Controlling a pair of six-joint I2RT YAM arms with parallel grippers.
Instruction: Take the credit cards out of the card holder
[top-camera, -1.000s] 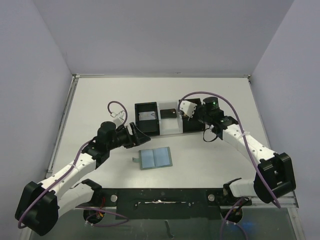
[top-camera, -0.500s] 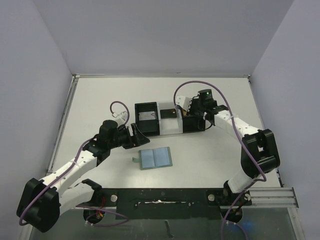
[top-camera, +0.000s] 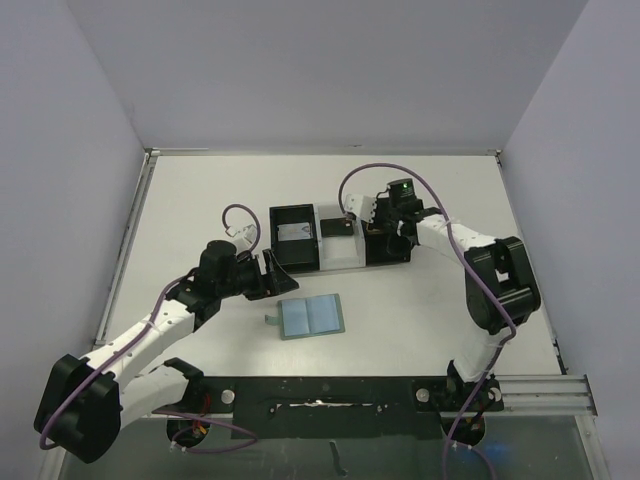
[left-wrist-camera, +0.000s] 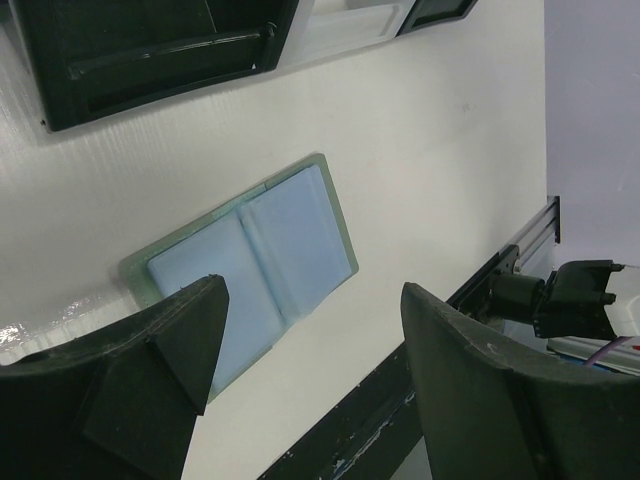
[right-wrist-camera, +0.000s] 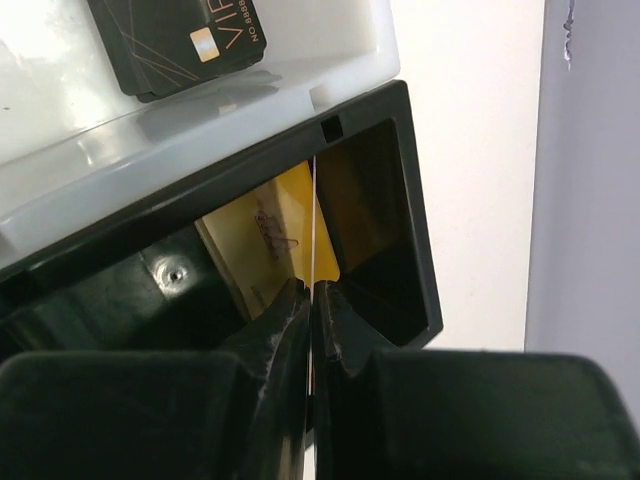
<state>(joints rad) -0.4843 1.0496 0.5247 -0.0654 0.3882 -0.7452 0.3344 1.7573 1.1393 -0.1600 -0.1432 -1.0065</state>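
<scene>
Jaws of the left gripper (top-camera: 272, 272) stand wide and empty beside the card holder (top-camera: 312, 316), which lies opened flat on the worktop (top-camera: 200, 200). A dark card (top-camera: 337, 227) rests in the white tray (top-camera: 345, 258). The right gripper (right-wrist-camera: 313, 292) pinches a thin card (right-wrist-camera: 313, 220) edge-on over the black box (right-wrist-camera: 380, 220) holding a gold-orange card (right-wrist-camera: 265, 235). Drop-off seems in hand; next, release it, then check the holder's pockets.

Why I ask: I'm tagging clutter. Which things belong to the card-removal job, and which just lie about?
Job:
- open sage-green folding card holder
- black credit card in the white plastic tray
- gold-orange credit card in the black square box
- thin edge-on card pinched in the right gripper

Lying about:
- nothing
</scene>
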